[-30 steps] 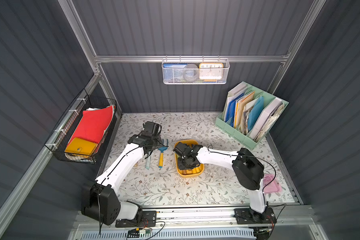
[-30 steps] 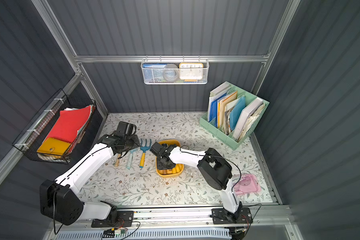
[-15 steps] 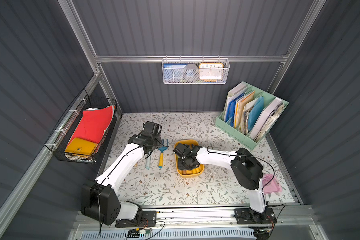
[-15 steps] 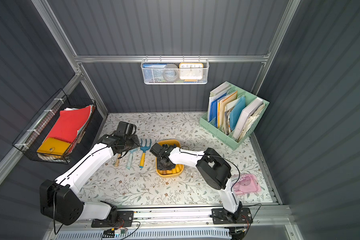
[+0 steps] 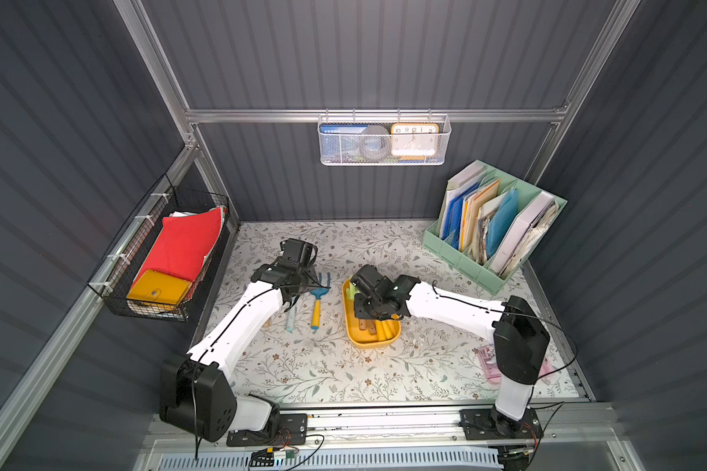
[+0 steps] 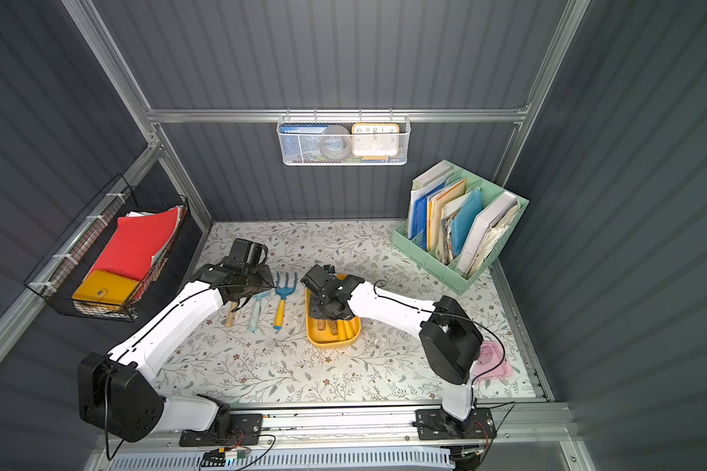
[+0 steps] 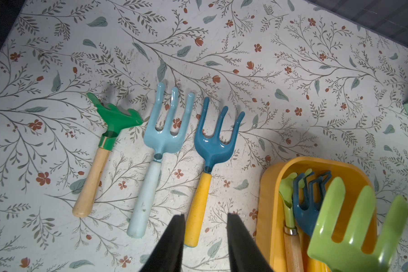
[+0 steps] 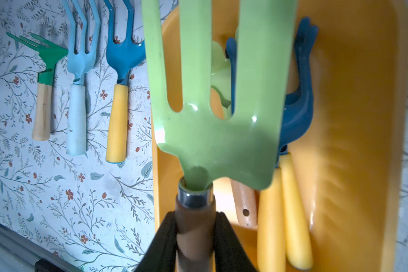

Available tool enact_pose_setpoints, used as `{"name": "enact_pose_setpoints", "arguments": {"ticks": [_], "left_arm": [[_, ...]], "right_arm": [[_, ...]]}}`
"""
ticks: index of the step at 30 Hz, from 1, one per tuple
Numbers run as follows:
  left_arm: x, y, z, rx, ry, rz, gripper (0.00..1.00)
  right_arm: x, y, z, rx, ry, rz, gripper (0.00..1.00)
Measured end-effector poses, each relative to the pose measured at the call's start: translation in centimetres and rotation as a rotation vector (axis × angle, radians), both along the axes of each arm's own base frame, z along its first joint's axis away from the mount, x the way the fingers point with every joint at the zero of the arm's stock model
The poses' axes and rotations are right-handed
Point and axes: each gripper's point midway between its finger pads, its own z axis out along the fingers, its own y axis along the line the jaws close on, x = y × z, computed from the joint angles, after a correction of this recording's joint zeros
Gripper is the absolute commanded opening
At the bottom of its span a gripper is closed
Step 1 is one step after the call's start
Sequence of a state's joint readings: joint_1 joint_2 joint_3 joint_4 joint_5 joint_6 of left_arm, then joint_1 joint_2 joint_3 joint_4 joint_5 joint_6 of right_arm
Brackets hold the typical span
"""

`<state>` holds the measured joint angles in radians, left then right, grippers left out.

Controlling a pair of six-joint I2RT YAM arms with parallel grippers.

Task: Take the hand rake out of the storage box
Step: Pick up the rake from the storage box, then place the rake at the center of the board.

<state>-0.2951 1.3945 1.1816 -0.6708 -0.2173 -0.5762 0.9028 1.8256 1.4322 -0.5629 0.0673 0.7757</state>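
Note:
The yellow storage box point(image 5: 368, 344) point(image 6: 331, 344) lies mid-table. My right gripper point(image 8: 194, 216) is shut on the brown wooden handle of a light-green hand rake point(image 8: 217, 131) point(image 7: 353, 230). Its head hangs over the box, above the other tools. Under it in the box lie a dark-blue rake point(image 8: 299, 113), a small pale-green one point(image 8: 222, 70) and yellow handles point(image 8: 292, 223). My left gripper point(image 7: 205, 215) stands open and empty left of the box, over the yellow handle end of a dark-blue fork point(image 7: 212, 146).
On the table left of the box lie a green rake point(image 7: 113, 117), a light-blue fork point(image 7: 163, 131) and the dark-blue fork, side by side. A mint-green file organiser point(image 5: 494, 228) stands back right. A pink case point(image 5: 490, 363) lies front right. A wire basket point(image 5: 160, 261) hangs on the left wall.
The right gripper's jaws have closed on the light-green rake's handle. The right arm has visibly shifted, and the left gripper stays as it was.

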Motion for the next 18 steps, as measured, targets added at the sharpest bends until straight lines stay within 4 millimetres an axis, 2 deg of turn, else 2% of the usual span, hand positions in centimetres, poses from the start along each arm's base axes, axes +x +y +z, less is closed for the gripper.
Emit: {"name": "enact_pose_setpoints", "arguments": {"ticks": [5, 10, 12, 15, 18], "left_arm": [[0.0, 0.0, -0.1, 0.002, 0.005, 0.0, 0.35], [-0.1, 0.0, -0.1, 0.003, 0.006, -0.001, 0.35], [-0.1, 0.0, -0.2, 0.003, 0.008, -0.001, 0.35], [-0.1, 0.0, -0.2, 0.005, 0.008, -0.002, 0.35], [-0.1, 0.0, -0.2, 0.006, 0.011, -0.003, 0.36]], "right_arm": [[0.8, -2.9, 1.2, 0.034, 0.004, -0.024, 0.2], [3.1, -8.3, 2.9, 0.07, -0.008, -0.072, 0.2], [3.9, -11.0, 3.5, 0.087, -0.009, -0.097, 0.2], [4.3, -14.2, 3.4, 0.1, 0.004, -0.122, 0.19], [3.7, -15.9, 2.1, 0.105, 0.045, -0.118, 0.19]]}}
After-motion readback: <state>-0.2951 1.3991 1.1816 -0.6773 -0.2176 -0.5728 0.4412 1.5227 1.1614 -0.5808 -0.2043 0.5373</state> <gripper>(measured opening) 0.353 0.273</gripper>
